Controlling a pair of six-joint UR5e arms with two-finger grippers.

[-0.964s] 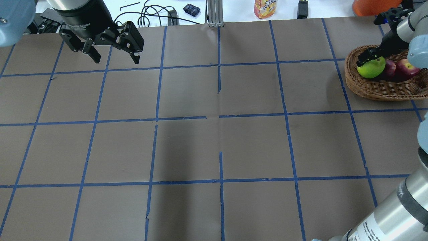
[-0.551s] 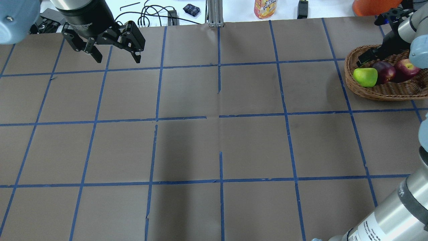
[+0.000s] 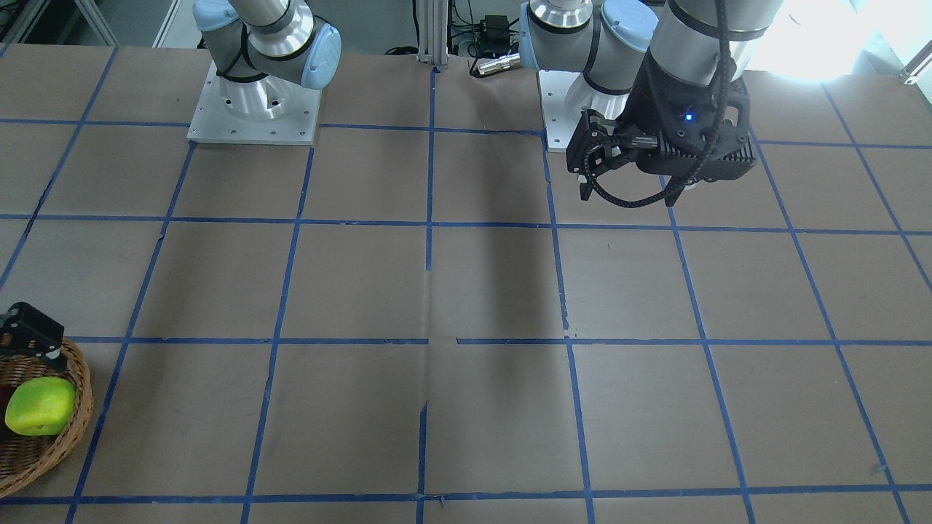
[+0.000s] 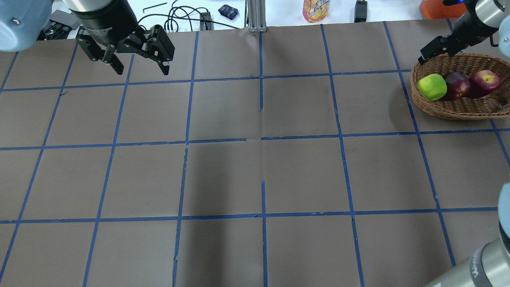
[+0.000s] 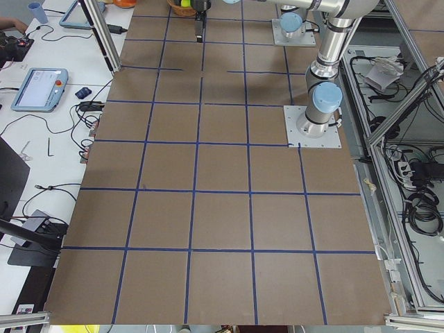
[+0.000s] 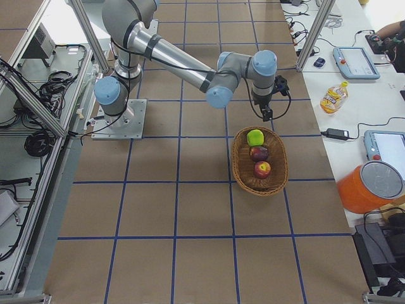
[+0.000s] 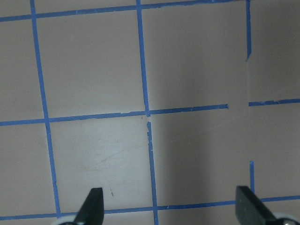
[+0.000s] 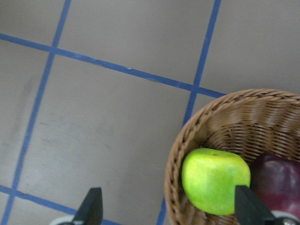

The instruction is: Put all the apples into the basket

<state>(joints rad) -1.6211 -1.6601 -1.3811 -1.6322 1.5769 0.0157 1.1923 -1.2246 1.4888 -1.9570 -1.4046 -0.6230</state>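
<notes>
The wicker basket (image 4: 454,113) stands at the table's far right. In it lie the lime green apple (image 4: 432,87) at the left, the maroon apple (image 4: 456,85) in the middle and the red apple (image 4: 485,81) at the right. My right gripper (image 4: 436,48) hovers open and empty above the basket's far-left rim. Its wrist view shows the green apple (image 8: 215,180) and the basket rim (image 8: 176,154) below the spread fingers. My left gripper (image 4: 141,67) hangs open and empty over the table's far left, with only bare paper under it in its wrist view (image 7: 168,211).
Brown paper with a blue tape grid (image 4: 261,137) covers the table. Beyond its far edge are a drink bottle (image 4: 316,10), black cables (image 4: 179,18), an aluminium post (image 4: 255,16) and an orange container (image 4: 442,8). Tablets (image 6: 357,60) lie on the side bench.
My right gripper has let go of the green apple, which has settled at the basket's left side, and has risen away toward the far rim. The left gripper has barely shifted.
</notes>
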